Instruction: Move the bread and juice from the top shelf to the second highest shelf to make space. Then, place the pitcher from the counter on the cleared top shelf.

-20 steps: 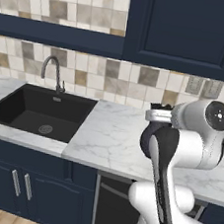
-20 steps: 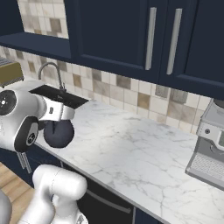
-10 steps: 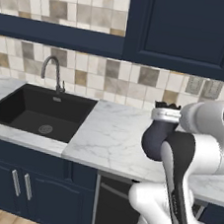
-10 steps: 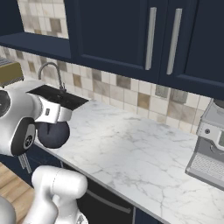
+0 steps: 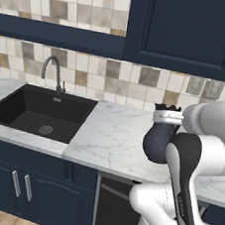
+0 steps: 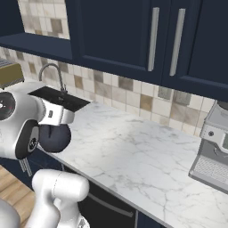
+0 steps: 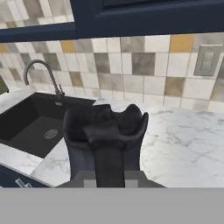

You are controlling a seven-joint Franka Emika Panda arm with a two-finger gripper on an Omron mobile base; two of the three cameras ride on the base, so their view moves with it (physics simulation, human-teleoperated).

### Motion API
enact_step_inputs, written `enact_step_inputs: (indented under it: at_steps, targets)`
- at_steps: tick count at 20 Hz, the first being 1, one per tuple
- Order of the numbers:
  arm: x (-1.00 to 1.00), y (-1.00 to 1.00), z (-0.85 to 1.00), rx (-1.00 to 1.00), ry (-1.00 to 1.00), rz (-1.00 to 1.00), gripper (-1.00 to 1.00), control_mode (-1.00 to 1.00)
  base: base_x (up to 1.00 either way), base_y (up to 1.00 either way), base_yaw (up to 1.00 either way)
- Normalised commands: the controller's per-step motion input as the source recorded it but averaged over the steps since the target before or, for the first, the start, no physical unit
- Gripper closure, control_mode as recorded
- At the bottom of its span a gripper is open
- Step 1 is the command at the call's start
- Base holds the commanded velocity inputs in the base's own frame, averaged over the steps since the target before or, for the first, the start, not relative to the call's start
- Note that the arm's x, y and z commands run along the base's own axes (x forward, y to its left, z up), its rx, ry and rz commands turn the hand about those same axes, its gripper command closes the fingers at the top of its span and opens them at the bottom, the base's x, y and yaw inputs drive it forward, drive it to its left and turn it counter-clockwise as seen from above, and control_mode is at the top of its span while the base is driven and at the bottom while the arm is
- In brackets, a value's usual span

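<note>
My claw [image 7: 107, 131] is closed around the pitcher [image 7: 105, 144], one black jug that I hold up in front of me, above the near edge of the table [image 7: 188, 135]. In the hand view the pitcher fills the lower middle, its dark rim and pouring lip just past my fingers, and my fingers themselves are hard to pick out against the black body. In the left base view the pitcher [image 5: 158, 140] hangs below my wrist, its rounded body down and its long axis close to upright, between my forearm and the marble. In the right base view the same pitcher [image 6: 54, 137] shows as a dark round bulk under my wrist, off the front of the table [image 6: 133, 156] and not touching it.

To my left the table [image 5: 116, 135] holds one black sink [image 5: 37, 113] with one curved faucet [image 5: 53, 72] behind it. A tiled backsplash [image 5: 114, 77] runs along the wall, under dark navy upper cabinets [image 5: 189, 29]. At the far right of the table stands one coffee machine [image 6: 213, 147]. One toaster [image 6: 10, 73] sits at the far left.
</note>
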Motion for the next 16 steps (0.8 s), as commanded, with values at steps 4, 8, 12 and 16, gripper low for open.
enact_step_inputs:
  at_steps: [4, 8, 12, 16]
  targets:
    - [0.0, 0.0, 0.0, 0.0, 0.0, 0.0, 1.0, -1.0, 0.0, 0.0, 0.0]
    - [0.0, 0.0, 0.0, 0.0, 0.0, 0.0, 1.0, 1.0, -0.23, 0.02, 0.0]
    - [0.0, 0.0, 0.0, 0.0, 0.0, 0.0, 1.0, 1.0, -0.88, 0.2, 0.0]
    - [0.0, 0.0, 0.0, 0.0, 0.0, 0.0, 1.0, 1.0, -1.0, 0.22, -0.09]
